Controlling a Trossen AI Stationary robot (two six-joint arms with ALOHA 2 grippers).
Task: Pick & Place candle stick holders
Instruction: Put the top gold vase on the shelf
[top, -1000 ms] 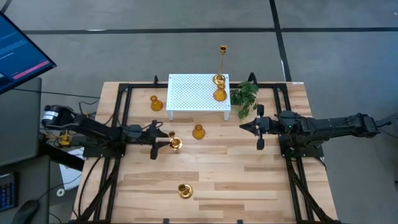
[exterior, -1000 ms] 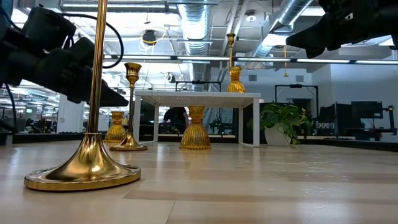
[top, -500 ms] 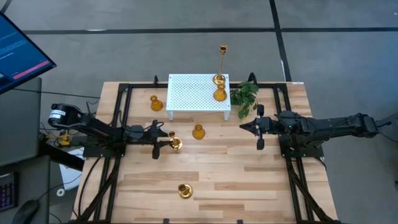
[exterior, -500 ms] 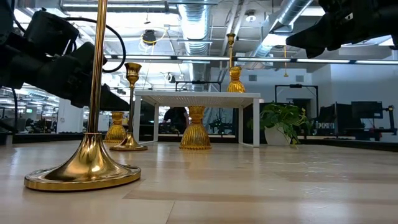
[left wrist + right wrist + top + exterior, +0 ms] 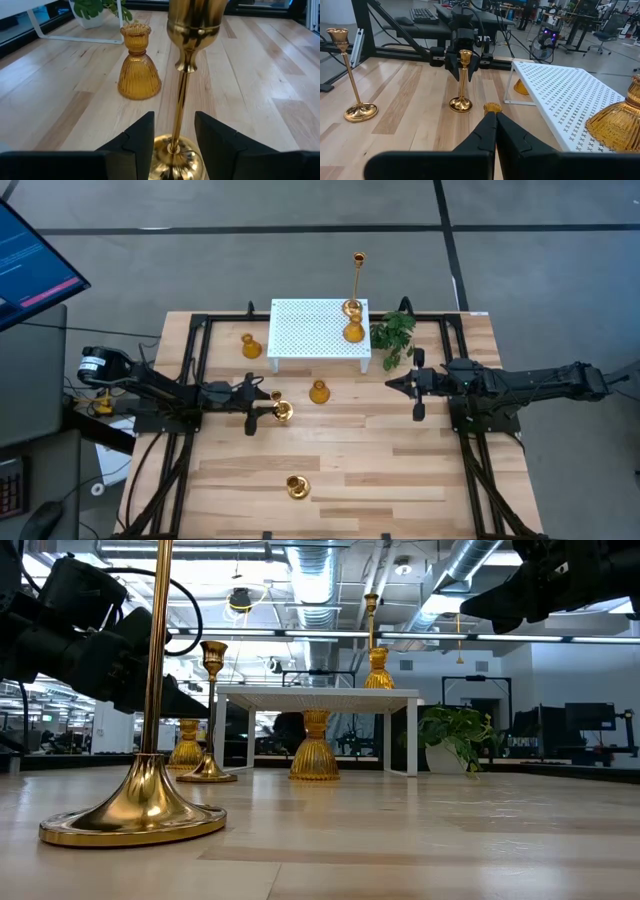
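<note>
Currently the left tool [image 5: 172, 137] sits open around the thin stem of a tall gold candle stick holder [image 5: 281, 411] standing on the wooden desk [image 5: 400, 470] left of centre, fingers [image 5: 137, 137] either side, not touching. Amber ribbed glass holder [image 5: 138, 70] stands just beyond it. Right tool [image 5: 495, 131] hovers toward the right edge, fingers closed, holding nothing. Another gold stemmed holder [image 5: 296, 486] stands near the front edge. Two more sit on the white perforated stand [image 5: 310, 330].
</note>
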